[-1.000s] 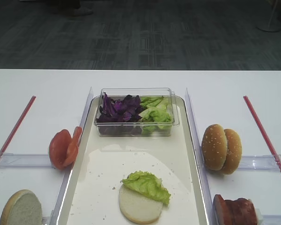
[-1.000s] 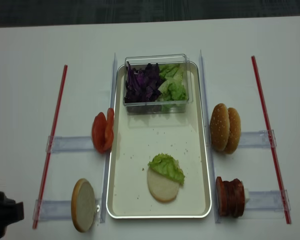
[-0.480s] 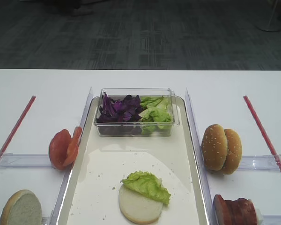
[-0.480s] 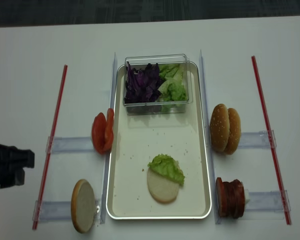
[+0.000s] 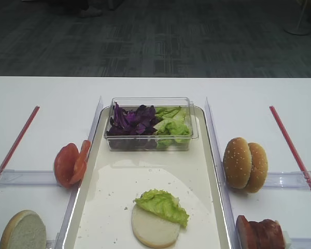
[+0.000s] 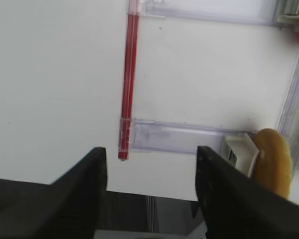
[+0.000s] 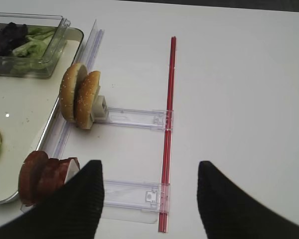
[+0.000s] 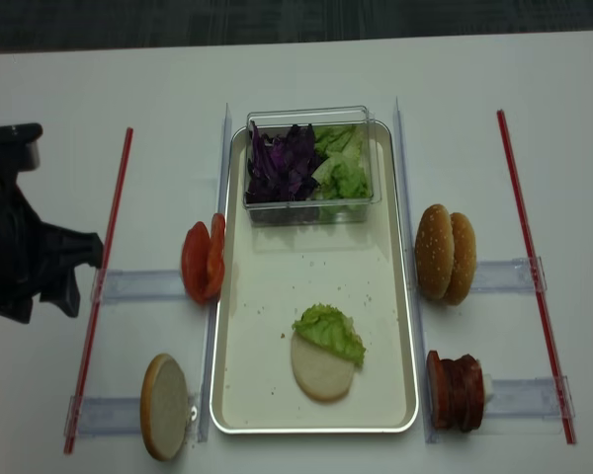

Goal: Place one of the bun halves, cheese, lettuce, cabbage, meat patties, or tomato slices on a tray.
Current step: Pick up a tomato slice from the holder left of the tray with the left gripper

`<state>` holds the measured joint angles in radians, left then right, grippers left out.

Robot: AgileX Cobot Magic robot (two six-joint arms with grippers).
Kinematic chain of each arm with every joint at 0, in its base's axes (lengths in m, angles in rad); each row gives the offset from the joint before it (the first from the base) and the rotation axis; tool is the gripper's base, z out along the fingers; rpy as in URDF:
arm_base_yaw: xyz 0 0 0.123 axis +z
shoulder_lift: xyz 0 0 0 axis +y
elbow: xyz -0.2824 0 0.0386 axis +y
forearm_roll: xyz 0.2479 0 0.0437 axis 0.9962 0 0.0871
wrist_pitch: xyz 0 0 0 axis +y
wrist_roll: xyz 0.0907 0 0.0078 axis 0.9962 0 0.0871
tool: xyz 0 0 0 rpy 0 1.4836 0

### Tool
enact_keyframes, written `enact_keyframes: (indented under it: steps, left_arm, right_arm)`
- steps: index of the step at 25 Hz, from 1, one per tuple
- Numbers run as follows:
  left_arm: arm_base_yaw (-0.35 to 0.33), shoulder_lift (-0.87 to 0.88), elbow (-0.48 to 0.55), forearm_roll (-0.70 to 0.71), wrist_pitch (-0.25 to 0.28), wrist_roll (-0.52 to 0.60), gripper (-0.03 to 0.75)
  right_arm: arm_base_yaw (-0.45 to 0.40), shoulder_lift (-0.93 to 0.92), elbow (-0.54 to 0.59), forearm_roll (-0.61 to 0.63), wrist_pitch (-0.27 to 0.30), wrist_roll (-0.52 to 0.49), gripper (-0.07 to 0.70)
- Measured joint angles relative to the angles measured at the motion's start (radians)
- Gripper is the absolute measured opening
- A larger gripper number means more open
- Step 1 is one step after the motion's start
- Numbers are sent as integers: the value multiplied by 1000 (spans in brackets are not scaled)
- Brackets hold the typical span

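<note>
- Left gripper (image 6: pixel 150 199) stands with its dark fingers (image 6: pixel 84 189) spread wide over the white table (image 5: pixel 52 98), empty and touching no food; in the overhead view its arm hangs over the table's left edge, just outside the left red strip (image 8: pixel 101 276).
- Beyond the table's far edge lies dark grey carpet (image 5: pixel 155 36).
- Tomato slices (image 8: pixel 204 260) stand on edge in a clear rail just left of the tray (image 8: pixel 277 286); nearer the front, a pale bun half (image 8: pixel 165 405) stands in a second rail.
- On the cream tray, a flat bun half (image 8: pixel 321 370) lies near the front with a lettuce leaf (image 8: pixel 328 331) lying across its top.
- At the tray's far end a clear plastic box (image 8: pixel 311 163) holds purple cabbage (image 8: pixel 282 163) on its left and more green leaves on its right.
- Right of the tray, sesame bun halves (image 8: pixel 447 253) stand on edge in a rail, with meat patties (image 8: pixel 457 389) in the rail nearer the front, then the right red strip (image 8: pixel 532 267).
- Right gripper (image 7: pixel 149 199) is held back from that corner, fingers parted, nothing between them.
</note>
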<state>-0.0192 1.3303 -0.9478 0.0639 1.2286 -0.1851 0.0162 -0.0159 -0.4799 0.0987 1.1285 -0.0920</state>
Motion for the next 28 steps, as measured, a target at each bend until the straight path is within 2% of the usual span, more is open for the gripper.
enact_keyframes:
  steps: [10,18,28]
  left_arm:
    - [-101,214,-186,-13,-8,-8,366]
    - [-205,328,-308,1,-10,-126,366]
    - [-382,417,-423,51,-10,-279,366]
  right_arm:
    - [0,0,0,0,0,0,445]
    - [0,0,0,0,0,-6,445]
    - [0,0,0,0,0,-6,445]
